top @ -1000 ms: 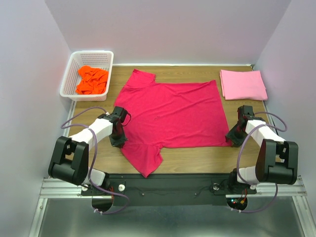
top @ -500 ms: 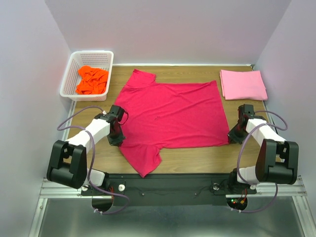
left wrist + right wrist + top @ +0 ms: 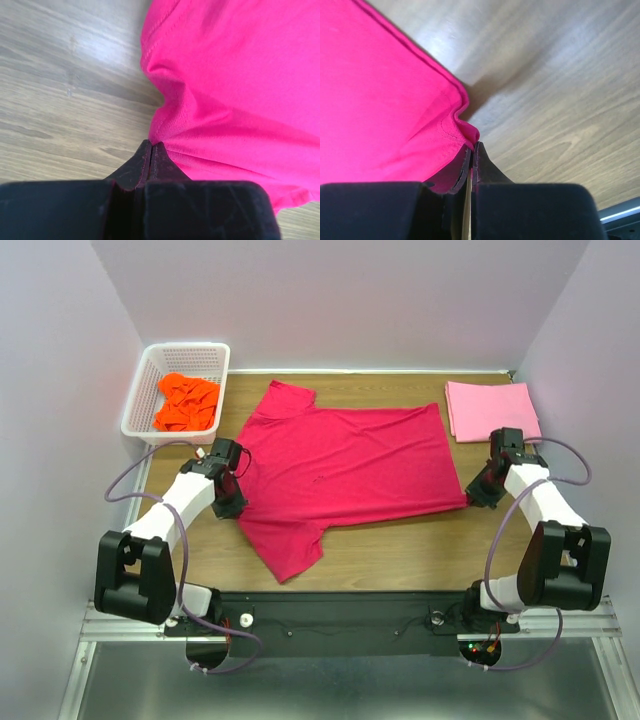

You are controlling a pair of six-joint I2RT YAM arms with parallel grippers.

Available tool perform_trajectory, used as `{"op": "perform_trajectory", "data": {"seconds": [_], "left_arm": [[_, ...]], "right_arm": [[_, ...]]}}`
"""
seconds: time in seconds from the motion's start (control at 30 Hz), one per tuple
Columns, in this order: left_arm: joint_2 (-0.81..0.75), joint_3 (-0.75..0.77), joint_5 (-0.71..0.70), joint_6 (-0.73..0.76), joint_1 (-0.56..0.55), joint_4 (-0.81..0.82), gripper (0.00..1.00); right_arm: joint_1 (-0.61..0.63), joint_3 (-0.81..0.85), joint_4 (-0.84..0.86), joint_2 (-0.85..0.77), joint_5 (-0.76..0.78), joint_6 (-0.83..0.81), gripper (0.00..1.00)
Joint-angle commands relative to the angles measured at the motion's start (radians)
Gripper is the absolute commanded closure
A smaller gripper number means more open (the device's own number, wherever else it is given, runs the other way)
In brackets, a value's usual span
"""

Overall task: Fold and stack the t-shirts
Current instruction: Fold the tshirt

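At the middle of the table (image 3: 400,552), the red shirt (image 3: 345,465) lies spread. The left tool (image 3: 233,508) and the right tool (image 3: 477,496) pinch its left edge and its near right corner. The fold appears to be starting; next, carry both ends evenly toward the far edge.

The crimson shirt (image 3: 350,465) covers the middle of the table (image 3: 400,558), and one sleeve reaches toward the near edge on the left. To the right of that sleeve, a band of bare wood runs along the near edge. The side strips are taken up by the arms. The left gripper (image 3: 232,510) is pinched onto the shirt's left edge and the right gripper (image 3: 477,496) onto its near right corner. A white basket (image 3: 140,400) blocks the far left corner. A folded pink shirt (image 3: 492,410) fills the far right corner, with a narrow gap of wood between it and the crimson shirt. Walls close off the left, right and far sides.
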Motion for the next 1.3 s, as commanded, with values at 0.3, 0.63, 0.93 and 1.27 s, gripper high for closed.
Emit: {"op": "perform_trajectory", "data": {"seconds": [0.3,0.63,0.93,1.27], "left_arm": [[0.060,0.146,-0.022,0.079,0.052,0.021,1.00],[0.171,0.212,0.003,0.108,0.068,0.078,1.00],[0.198,0.213,0.004,0.110,0.081,0.111,1.00],[0.201,0.201,0.006,0.114,0.103,0.130,1.00]], "right_arm": [[-0.003,0.167,-0.010,0.097,-0.030,-0.033,0.99],[-0.003,0.231,0.029,0.210,-0.064,-0.056,0.99],[-0.003,0.283,0.059,0.293,-0.074,-0.064,0.99],[-0.003,0.293,0.101,0.350,-0.114,-0.072,0.99]]}}
